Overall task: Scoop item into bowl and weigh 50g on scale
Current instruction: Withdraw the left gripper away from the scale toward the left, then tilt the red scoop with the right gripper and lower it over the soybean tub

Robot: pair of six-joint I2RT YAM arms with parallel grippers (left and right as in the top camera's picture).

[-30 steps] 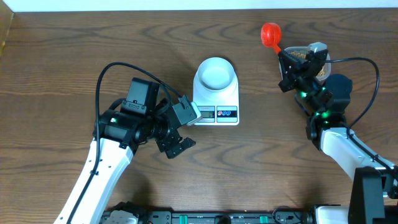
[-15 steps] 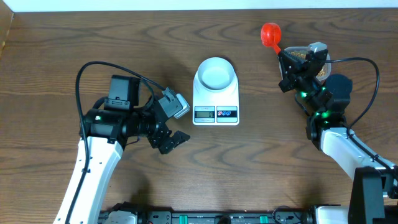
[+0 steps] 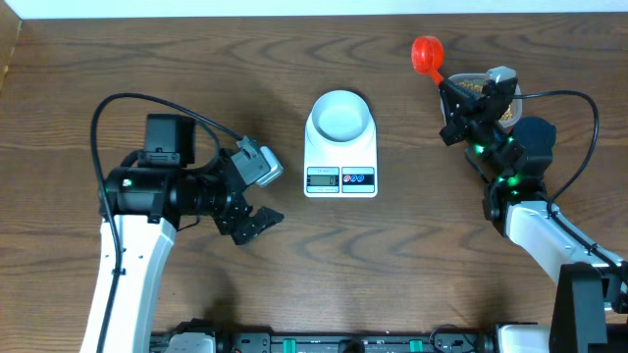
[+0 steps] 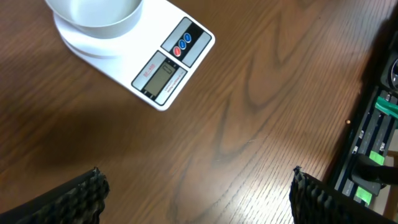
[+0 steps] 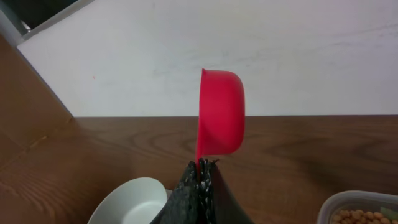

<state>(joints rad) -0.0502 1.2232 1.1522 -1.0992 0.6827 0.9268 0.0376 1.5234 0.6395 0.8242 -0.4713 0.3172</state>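
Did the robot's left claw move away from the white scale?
Yes. The left gripper, jaws open, has slid toward the left side of the overhead view, farther from the scale, which stayed put.

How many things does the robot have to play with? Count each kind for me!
Red scoop: 1
Bowl: 1
Scale: 1
Tub of beans: 1
Total: 4
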